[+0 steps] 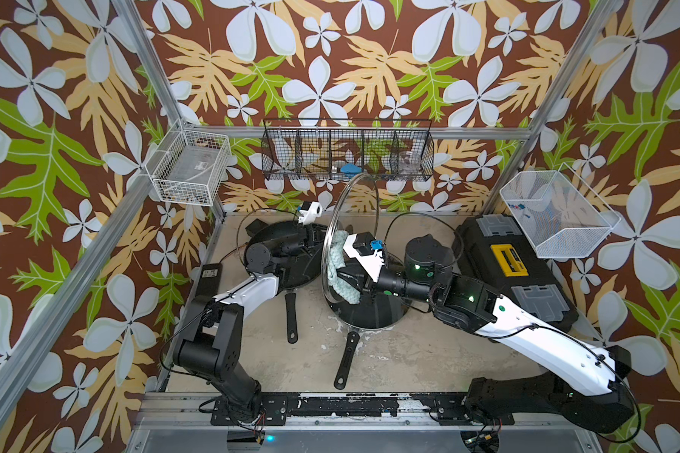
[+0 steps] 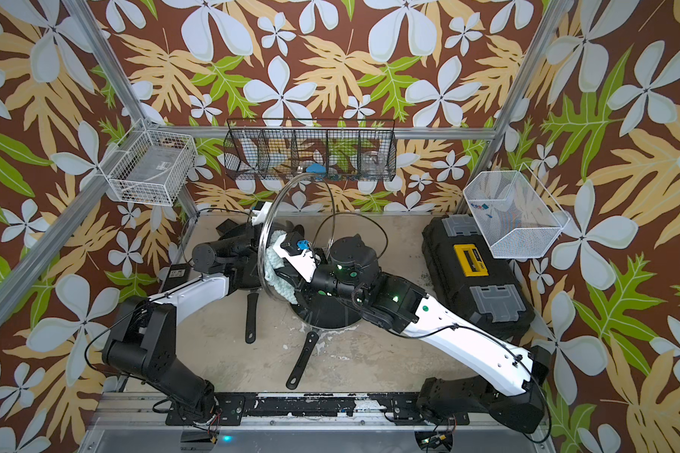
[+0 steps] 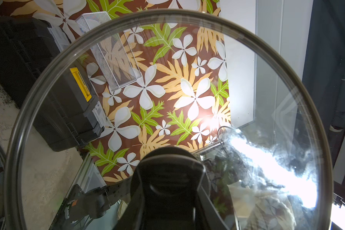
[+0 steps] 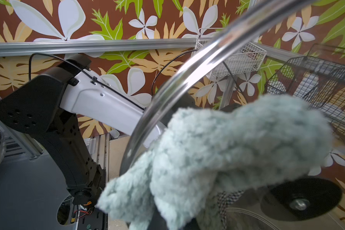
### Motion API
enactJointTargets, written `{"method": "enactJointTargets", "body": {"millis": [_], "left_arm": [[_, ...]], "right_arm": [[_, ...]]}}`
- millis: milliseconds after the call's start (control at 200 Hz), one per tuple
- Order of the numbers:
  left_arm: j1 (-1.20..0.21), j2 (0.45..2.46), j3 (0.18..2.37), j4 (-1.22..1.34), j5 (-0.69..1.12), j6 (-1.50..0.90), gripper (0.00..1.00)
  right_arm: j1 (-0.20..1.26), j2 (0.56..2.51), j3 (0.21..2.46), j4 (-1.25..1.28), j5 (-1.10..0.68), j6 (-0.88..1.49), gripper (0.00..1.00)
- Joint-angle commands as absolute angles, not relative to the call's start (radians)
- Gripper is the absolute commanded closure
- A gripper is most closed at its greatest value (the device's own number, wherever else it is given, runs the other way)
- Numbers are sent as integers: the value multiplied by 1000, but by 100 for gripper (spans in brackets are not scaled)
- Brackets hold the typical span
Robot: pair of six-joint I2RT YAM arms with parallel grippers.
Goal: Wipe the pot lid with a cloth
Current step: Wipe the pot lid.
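Observation:
The pot lid (image 1: 355, 204) (image 2: 291, 204) stands on edge above the table's middle, clear glass with a silvery rim (image 4: 207, 59). My left gripper (image 1: 315, 235) (image 3: 167, 191) is shut on its black handle (image 3: 167, 165) from the far side. The fluffy pale teal cloth (image 1: 336, 270) (image 2: 277, 259) (image 4: 217, 149) is pressed against the lid's underside, low and to one side of its centre screw (image 4: 299, 203). My right gripper (image 1: 349, 274) (image 4: 167, 221) is shut on the cloth, which hides its fingertips.
Below the raised lid a black frying pan with a second glass lid (image 1: 370, 315) lies flat. Another black pan (image 1: 287, 270) sits to its left. A black toolbox (image 1: 515, 270) fills the right side. Wire baskets (image 1: 346, 153) hang on the walls.

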State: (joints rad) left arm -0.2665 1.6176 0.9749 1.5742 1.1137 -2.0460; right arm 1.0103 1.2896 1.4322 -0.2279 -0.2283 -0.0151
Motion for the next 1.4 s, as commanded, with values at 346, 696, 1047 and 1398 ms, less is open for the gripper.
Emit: {"method": "enactJointTargets", "body": {"millis": [346, 696, 1047, 1398], "left_arm": [[-269, 1609, 982, 1870, 1056, -2056, 100], [-269, 1597, 983, 1870, 1060, -2056, 100], [-269, 1583, 989, 1870, 1054, -2061, 100], [-265, 1596, 990, 1870, 1051, -2063, 100]], "right_arm": [[814, 1491, 1786, -234, -89, -20, 100], [581, 1504, 1638, -221, -81, 96, 100], [576, 1387, 1280, -178, -237, 171, 100], [859, 1253, 1203, -237, -234, 135, 100]]}}
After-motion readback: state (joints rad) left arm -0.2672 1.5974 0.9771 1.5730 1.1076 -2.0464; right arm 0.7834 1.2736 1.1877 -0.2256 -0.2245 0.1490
